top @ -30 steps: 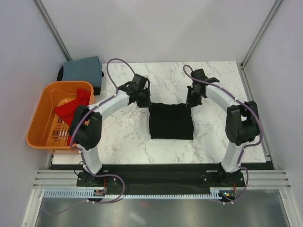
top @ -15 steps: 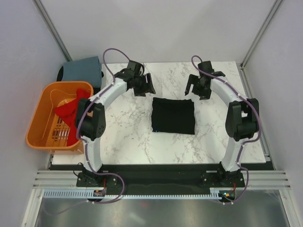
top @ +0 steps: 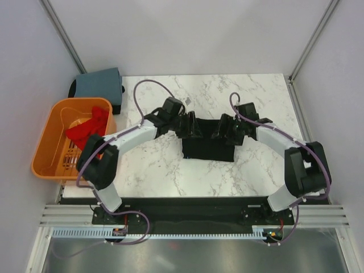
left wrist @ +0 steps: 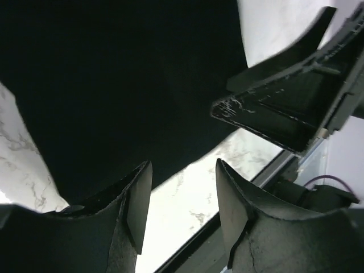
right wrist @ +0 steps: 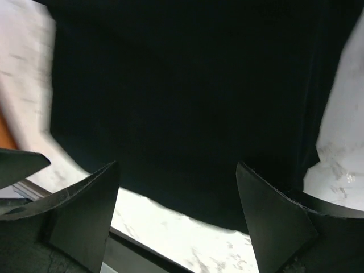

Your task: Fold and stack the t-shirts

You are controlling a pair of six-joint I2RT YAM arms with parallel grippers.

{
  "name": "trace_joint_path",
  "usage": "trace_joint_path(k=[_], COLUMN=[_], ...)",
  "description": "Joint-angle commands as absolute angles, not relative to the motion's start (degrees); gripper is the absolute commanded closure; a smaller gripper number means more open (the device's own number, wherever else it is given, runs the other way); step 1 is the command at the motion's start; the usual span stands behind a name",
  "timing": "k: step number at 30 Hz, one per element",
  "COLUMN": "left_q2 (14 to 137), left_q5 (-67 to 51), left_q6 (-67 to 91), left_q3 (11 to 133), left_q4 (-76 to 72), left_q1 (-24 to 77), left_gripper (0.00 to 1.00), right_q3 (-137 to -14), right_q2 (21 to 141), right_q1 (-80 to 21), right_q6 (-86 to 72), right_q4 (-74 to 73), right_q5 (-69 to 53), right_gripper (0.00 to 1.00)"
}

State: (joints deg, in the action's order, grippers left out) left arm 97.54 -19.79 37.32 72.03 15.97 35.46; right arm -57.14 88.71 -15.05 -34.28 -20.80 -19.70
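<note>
seemingly untouched, the black t-shirt (top: 207,151) lies partly hidden under both spread jaws.

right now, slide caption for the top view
Open left gripper and open right gripper over the folded black t-shirt; red t-shirt in the orange basket

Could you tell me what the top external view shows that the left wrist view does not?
Only top external: the red tee draped in the orange basket, and the blue-grey tee behind it. Only left wrist: the left gripper close up, jaws apart with nothing between. Both: the black tee on the marble table.
</note>
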Motion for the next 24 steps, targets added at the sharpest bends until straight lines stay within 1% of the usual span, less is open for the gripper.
trace_joint_path(k=[1,4,6,9,12,15,17,19,21,24], left_q2=[104.0,109.9,111.0,110.2,106.3,100.1,94.9,91.7,87.7,84.3], left_q5=[-23.4,-22.4,-21.5,-19.4,-18.9,-16.2,-13.4,-9.9,-6.9,-6.2], left_q6=[43.5,43.2,42.8,41.9,41.2,39.4,38.5,37.3,36.8,37.9], left_q3=[66.4,63.3,59.6,55.9,54.7,57.3,59.6,63.3,65.5,64.4], left_q4=[4.8,3.8,2.1,1.8,2.4,8.1,14.5,19.4,21.3,21.9], left_q1=[35.7,35.7,35.9,35.9,36.2,38.1,40.2,41.6,43.3,43.9], left_gripper=[0.45,0.48,0.50,0.50,0.50,0.50,0.47,0.46,0.43,0.40], right_q3=[-51.4,-45.9,-40.7,-35.9,-35.4,-39.6,-43.2,-49.3,-54.1,-59.1], right_q2=[92.4,93.9,91.5,86.2,81.7,77.4,74.5,73.4,73.0,76.3], right_q1=[-14.0,-13.1,-13.2,-13.4,-14.0,-15.5,-16.3,-17.1,-17.2,-17.2], right_q6=[-33.4,-32.3,-33.0,-34.3,-34.2,-33.1,-32.6,-31.9,-31.9,-31.4], right_q4=[-15.7,-15.7,-15.3,-14.9,-18.5,-24.9,-29.9,-32.3,-33.6,-32.9], right_q5=[-21.2,-17.4,-15.9,-14.8,-13.4,-10.8,-9.5,-9.2,-10.3,-10.8], right_gripper=[0.10,0.11,0.11,0.10,0.10,0.10,0.10,0.09,0.09,0.09])
